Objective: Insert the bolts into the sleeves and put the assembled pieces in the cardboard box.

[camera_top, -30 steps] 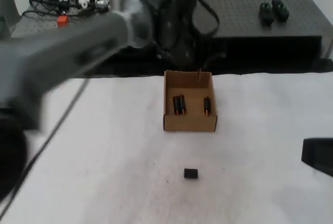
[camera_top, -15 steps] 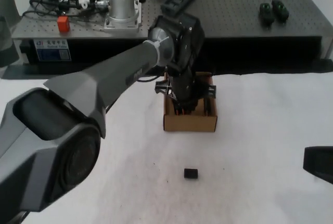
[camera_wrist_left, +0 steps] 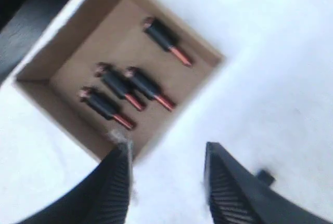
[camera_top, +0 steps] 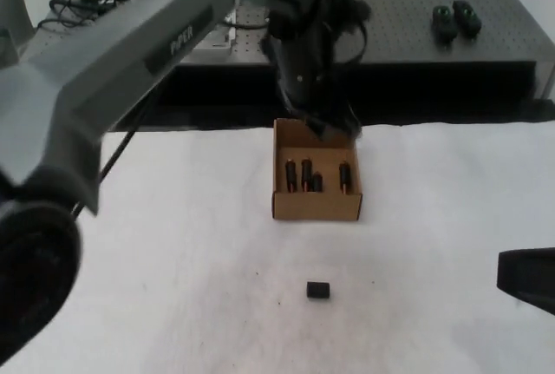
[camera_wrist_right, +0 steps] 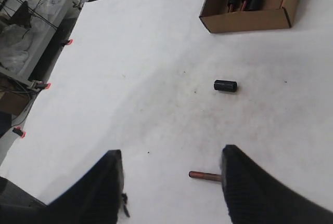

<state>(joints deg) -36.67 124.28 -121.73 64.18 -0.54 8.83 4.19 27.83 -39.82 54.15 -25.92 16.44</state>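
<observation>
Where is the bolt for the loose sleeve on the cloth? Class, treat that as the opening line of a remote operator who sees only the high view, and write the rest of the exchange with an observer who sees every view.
Observer: A bare bolt lies on the white cloth, close in front of the right gripper.
Operator: Is that gripper holding anything?
Observer: No, its fingers are apart with nothing between them.
Operator: And the other arm's gripper?
Observer: The left gripper, raised near the cardboard box, is open and empty too.
</observation>
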